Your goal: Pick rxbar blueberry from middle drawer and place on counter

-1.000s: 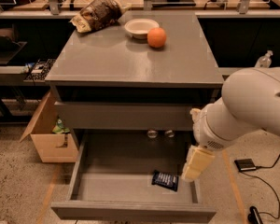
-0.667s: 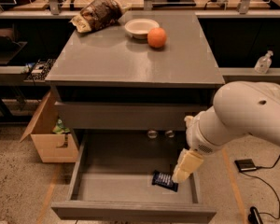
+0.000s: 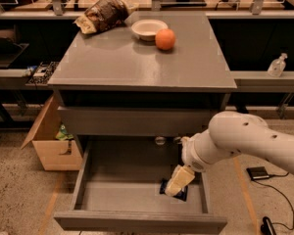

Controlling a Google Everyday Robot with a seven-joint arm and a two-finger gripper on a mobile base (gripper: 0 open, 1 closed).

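Note:
The middle drawer of the grey cabinet is pulled open toward me. The rxbar blueberry, a small dark-blue bar, lies flat on the drawer floor near the front right and is partly hidden by the gripper. My gripper, with pale yellowish fingers, reaches down into the drawer from the right and sits right over the bar. The white arm comes in from the right. The counter is the flat grey cabinet top above.
On the counter's far part lie a brown-and-yellow snack bag, a white bowl and an orange. A cardboard box stands on the floor left of the cabinet. A bottle stands on a shelf at right. Cables lie on the floor at right.
The arm has swung left and lower into the drawer, bringing the gripper from right of the bar to directly over it. The bar has not moved.

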